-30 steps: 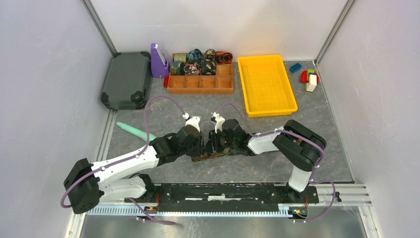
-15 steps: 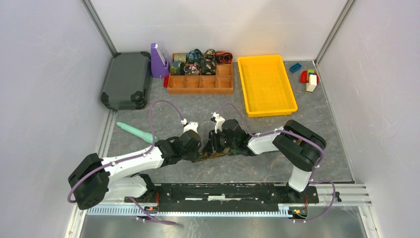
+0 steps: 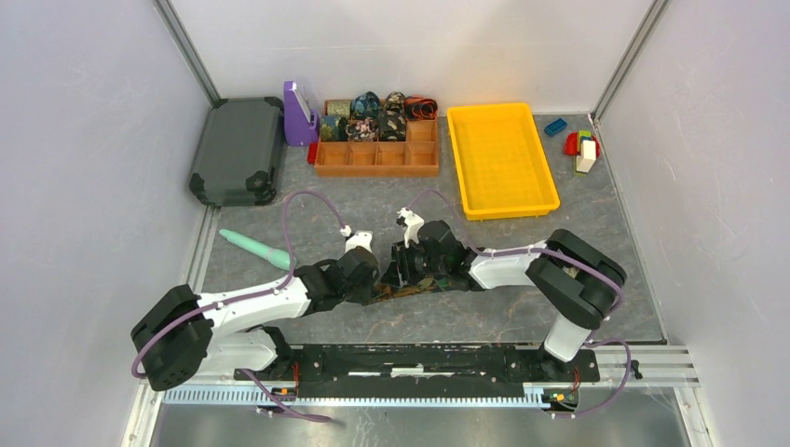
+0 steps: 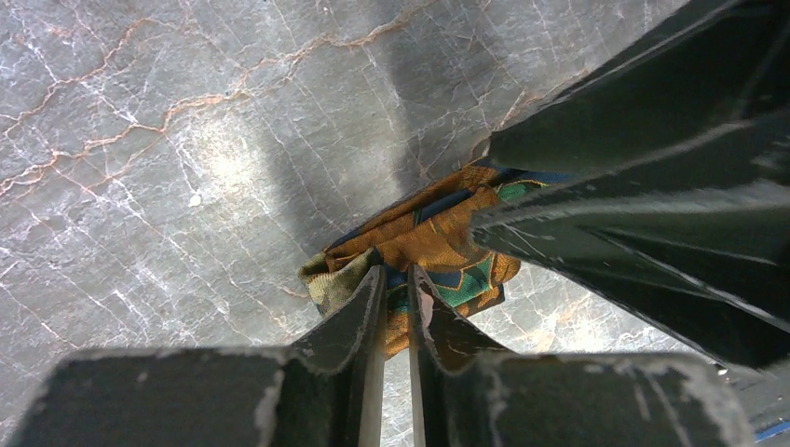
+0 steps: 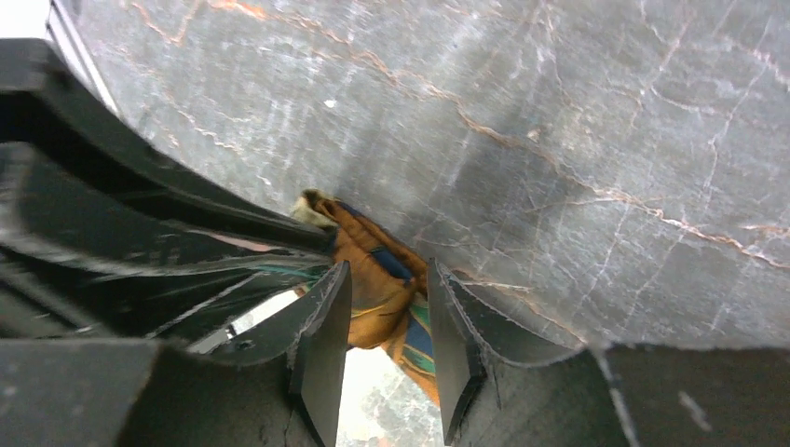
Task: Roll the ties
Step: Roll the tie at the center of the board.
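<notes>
Fingers (image 4: 359,312) of the left gripper (image 4: 396,279) stand almost together, with only a thin slit between them, and they pinch a fold of the tie (image 4: 438,237) against the table (image 4: 140,140). This tie is an orange, blue and green print, bunched into a loose heap rather than a neat coil. From above it lies on the grey marbled table near the front middle, between the two arms, with a dark strip (image 3: 415,290) trailing to the right under the right arm.

Just beside it, the right gripper (image 5: 387,275) comes in from the other side. Its fingers (image 5: 321,354) stand partly apart with the same tie between them; the cloth sits loosely in the gap, and I cannot tell whether either pad presses on it.

Across the back of the table, a dark case (image 3: 238,149) sits far left, with a teal stick (image 3: 253,247) lying nearer the front. Next come a purple stand (image 3: 298,114) and a brown box (image 3: 377,171) of compartments, its back row filled with rolled ties (image 3: 373,116). Right of that is a yellow tray (image 3: 501,158), then some small coloured blocks (image 3: 579,144) in the corner.
</notes>
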Robot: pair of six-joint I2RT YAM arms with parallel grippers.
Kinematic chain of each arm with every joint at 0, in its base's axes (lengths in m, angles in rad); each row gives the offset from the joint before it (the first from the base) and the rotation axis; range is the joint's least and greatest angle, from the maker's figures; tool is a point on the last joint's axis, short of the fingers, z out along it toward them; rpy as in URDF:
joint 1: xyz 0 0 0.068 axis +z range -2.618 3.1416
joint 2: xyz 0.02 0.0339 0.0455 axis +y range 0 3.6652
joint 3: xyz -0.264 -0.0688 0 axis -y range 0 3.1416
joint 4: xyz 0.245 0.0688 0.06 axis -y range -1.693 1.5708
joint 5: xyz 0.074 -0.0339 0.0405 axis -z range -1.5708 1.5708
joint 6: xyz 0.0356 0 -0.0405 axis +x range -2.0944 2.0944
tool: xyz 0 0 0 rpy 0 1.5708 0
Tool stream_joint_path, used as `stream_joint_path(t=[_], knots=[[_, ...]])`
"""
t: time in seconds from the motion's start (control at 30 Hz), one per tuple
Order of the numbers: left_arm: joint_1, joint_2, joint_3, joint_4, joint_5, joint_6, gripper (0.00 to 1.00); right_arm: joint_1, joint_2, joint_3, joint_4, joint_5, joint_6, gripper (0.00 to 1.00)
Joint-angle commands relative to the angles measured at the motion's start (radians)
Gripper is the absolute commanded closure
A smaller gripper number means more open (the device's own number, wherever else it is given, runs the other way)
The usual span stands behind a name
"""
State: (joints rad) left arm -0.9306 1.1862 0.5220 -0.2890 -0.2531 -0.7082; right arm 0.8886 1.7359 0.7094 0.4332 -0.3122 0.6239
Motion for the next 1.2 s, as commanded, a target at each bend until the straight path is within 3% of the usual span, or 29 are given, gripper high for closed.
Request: stream_joint_path(t=[0.0, 0.23, 0.43, 0.77, 0.9, 1.03, 1.17], knots=[[0.004, 0.018, -0.011, 0.017, -0.002, -0.034, 0.8, 0.013, -0.103, 0.048, -0.04, 0.03, -0.045, 0.57], [0.004, 0.017, -0.009, 0.011, -0.005, -0.034, 0.8, 0.068, -0.142, 0.021, -0.052, 0.051, -0.034, 0.62], [0.004, 0.003, 0.0, -0.003, -0.01, -0.034, 0.8, 0.075, -0.096, -0.009, -0.017, 0.051, -0.014, 0.7], [0.004, -0.009, 0.06, -0.054, -0.028, -0.016, 0.78, 0.078, -0.019, -0.068, 0.04, 0.053, 0.0, 0.73], [0.004, -0.026, 0.118, -0.121, -0.05, 0.004, 0.65, 0.078, -0.006, -0.091, 0.055, 0.054, 0.003, 0.74], [0.004, -0.071, 0.151, -0.209, -0.103, -0.003, 0.42, 0.078, -0.003, -0.107, 0.059, 0.058, 0.003, 0.75], [0.004, -0.145, 0.131, -0.259, -0.123, -0.028, 0.36, 0.076, 0.006, -0.119, 0.07, 0.057, 0.005, 0.75]])
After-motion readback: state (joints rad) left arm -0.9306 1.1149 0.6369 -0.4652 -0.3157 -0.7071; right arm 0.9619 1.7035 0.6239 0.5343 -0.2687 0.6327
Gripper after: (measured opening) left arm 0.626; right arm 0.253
